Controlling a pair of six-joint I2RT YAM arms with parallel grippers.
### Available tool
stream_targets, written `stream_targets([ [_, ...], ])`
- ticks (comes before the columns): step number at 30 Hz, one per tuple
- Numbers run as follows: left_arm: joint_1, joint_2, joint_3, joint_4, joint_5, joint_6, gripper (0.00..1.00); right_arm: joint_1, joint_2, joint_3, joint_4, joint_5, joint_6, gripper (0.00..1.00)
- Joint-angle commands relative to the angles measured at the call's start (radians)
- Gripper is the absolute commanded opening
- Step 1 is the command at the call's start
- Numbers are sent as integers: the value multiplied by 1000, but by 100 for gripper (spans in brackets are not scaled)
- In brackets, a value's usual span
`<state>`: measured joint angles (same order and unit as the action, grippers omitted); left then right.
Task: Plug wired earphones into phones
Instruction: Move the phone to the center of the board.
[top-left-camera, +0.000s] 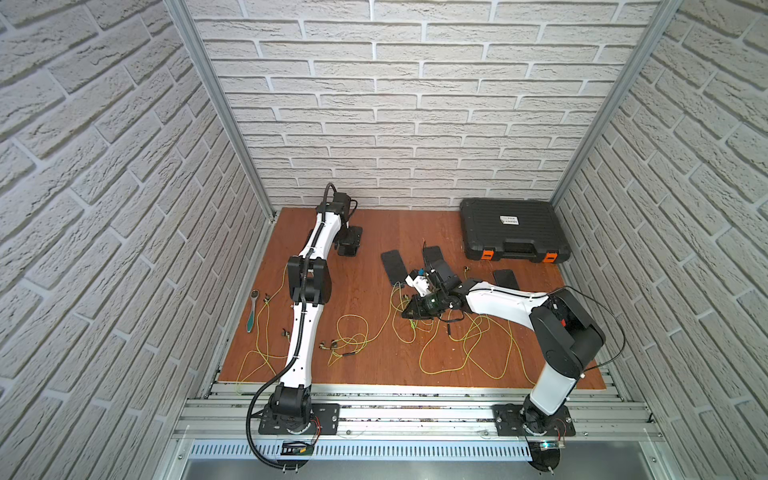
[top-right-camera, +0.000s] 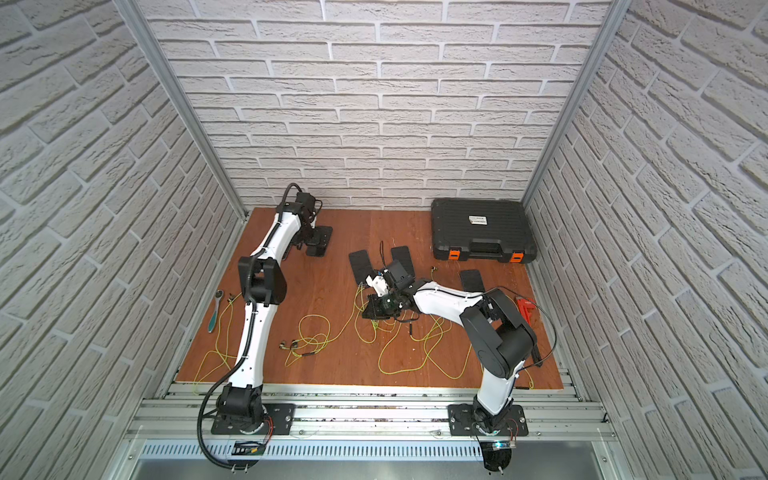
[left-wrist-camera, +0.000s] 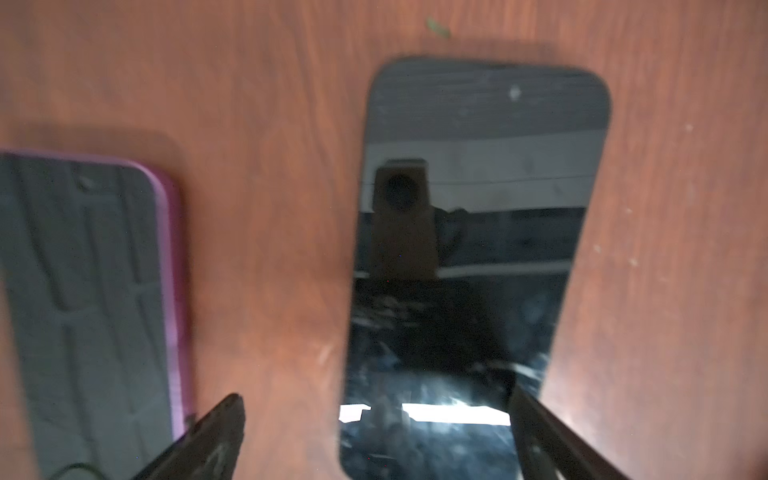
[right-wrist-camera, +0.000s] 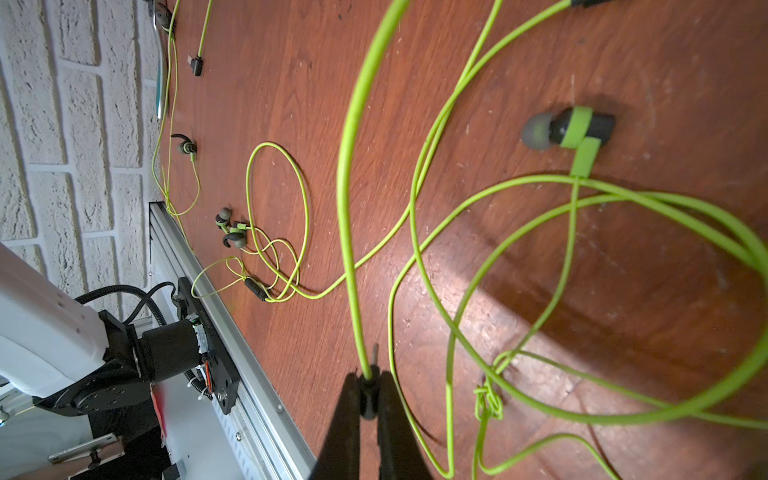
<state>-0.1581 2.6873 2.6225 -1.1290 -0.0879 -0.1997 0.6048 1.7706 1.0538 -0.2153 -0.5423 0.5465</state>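
The left wrist view is blurred, and its purple-edged phone (left-wrist-camera: 83, 291) is cut off by the edge.

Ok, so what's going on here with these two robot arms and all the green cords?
The right end effector is shut on the small dark plug of one long yellow-green earphone cord. The left end effector hangs open over a flat black smartphone lying on the brown wooden table. Plug and phone are well apart, so nothing is being plugged in yet. Other yellow-green cords lie loose on the table.
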Motion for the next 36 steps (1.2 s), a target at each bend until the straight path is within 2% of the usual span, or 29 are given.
stream_targets([
  [1,-9,10,-86,-40,21,32,98,1,-30,-8,30,5,6,6],
  [6,-21,26,-68,-66,58,42,98,1,-21,-5,40,2,11,6],
  [10,-48,33,-65,-66,19,80,98,0,-20,-8,42,5,12,6],
  [16,-32,74,-35,-95,20,39,98,0,-30,-18,34,13,7,6],
  [24,-38,57,-64,-134,23,40,68,0,-28,-8,31,16,4,6],
  [27,-51,-4,-138,-128,18,37,58,0,-18,15,17,15,-9,6],
  [32,-78,-165,-362,-83,9,-10,55,0,6,61,7,9,-23,6],
  [36,-123,-378,-689,-14,36,-141,55,0,19,72,11,4,-26,6],
])
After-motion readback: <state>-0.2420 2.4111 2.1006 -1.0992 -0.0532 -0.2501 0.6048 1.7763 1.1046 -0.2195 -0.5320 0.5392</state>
